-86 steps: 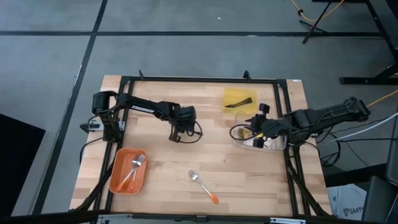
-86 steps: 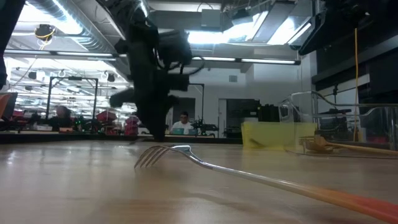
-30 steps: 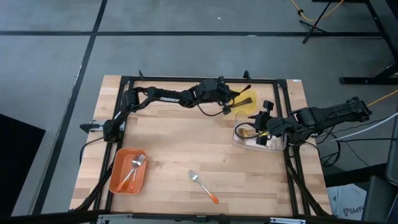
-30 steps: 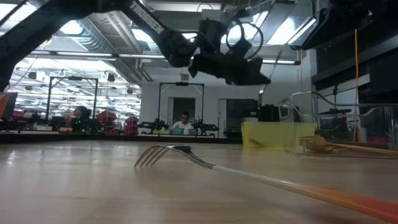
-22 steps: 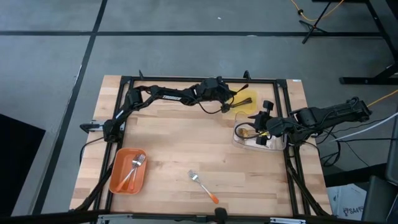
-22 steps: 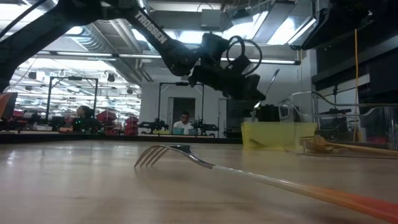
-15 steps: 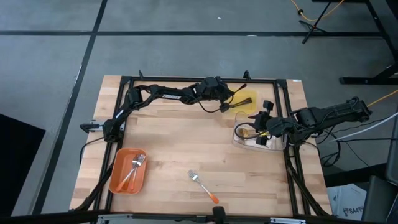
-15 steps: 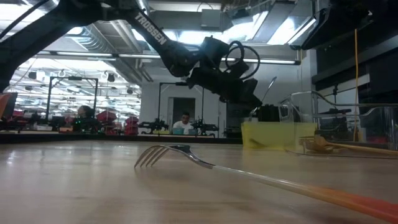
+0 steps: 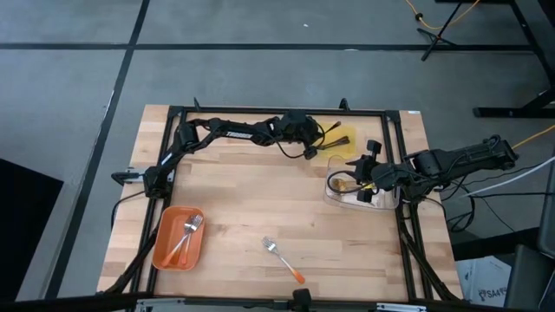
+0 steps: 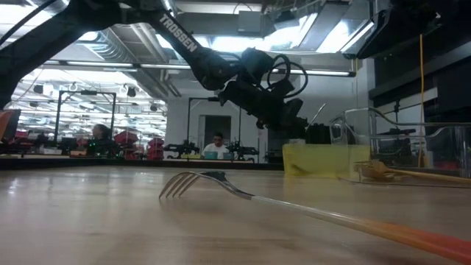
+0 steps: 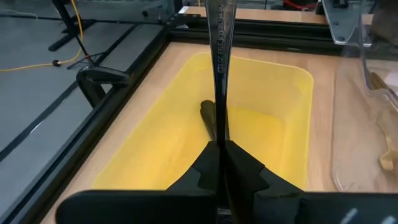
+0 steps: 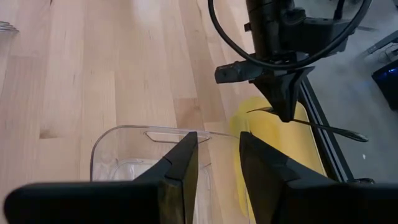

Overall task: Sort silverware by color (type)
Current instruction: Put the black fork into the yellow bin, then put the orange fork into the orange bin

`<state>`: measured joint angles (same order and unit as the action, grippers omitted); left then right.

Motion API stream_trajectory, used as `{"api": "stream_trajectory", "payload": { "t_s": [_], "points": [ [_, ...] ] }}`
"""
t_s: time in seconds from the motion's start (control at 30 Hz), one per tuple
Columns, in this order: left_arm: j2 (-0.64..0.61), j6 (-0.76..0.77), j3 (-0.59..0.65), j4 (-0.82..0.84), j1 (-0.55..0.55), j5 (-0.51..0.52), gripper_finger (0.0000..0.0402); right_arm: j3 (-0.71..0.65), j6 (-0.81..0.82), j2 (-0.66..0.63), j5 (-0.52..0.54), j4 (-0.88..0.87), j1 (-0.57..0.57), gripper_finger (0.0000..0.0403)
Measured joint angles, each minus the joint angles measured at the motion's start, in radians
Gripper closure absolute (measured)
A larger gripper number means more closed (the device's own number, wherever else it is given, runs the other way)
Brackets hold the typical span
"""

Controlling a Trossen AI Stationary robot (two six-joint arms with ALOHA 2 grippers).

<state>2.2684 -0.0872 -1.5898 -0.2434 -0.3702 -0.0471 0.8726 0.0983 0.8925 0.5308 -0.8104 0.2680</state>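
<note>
Room: workshop w/ ceiling lights behind the bench (image 9: 243, 217); a person (image 10: 217, 146) sits far back in the low view.
Bench: light wood planks, black frame round the edge.
Left gripper (image 9: 318, 144): reached to the far side, over the near-left edge of the yellow tray (image 9: 345, 146); clenched on a dark utensil (image 11: 219, 74), which sticks out past the fingers (image 11: 247, 168) above the tray.
Yellow tray: far right of bench; one more dark piece (image 11: 208, 117) lies inside, under the held one.
Right gripper (image 9: 362, 172): at the right side, over the clear tray (image 9: 334, 192); fingers (image 12: 183, 163) part-open, nothing between them.
Clear tray: just near of the yellow one; gold-coloured pieces (image 10: 383, 171) inside.
Orange tray (image 9: 169, 251): near left; two orange-handled forks (image 9: 186, 237) in it.
Loose fork (image 9: 283, 259): silver w/ orange handle, flat on the bench near the middle of the near edge, well apart from all trays.
</note>
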Motion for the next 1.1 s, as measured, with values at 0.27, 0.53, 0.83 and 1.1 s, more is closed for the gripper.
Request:
{"api": "stream_trajectory", "payload": {
  "t_s": [0.27, 0.53, 0.83, 1.1],
  "points": [
    [0.0, -0.001, 0.0, 0.001, 0.0, 0.0, 0.0394, 0.0, 0.0, 0.0, 0.0, 0.0, 0.0, 0.0295],
    [0.0, -0.001, 0.0, 0.001, 0.0, 0.001, 0.0363, 0.0, 0.0, 0.0, 0.0, 0.0, 0.0, 0.0295],
    [-0.001, -0.002, 0.0, 0.001, 0.0, 0.001, 0.0331, 0.0, 0.0, 0.0, 0.0, 0.0, 0.0, 0.0295],
    [-0.001, -0.001, 0.0, 0.001, 0.0, 0.001, 0.032, 0.0, 0.0, 0.0, 0.0, 0.0, 0.0, 0.0294]
  ]
}}
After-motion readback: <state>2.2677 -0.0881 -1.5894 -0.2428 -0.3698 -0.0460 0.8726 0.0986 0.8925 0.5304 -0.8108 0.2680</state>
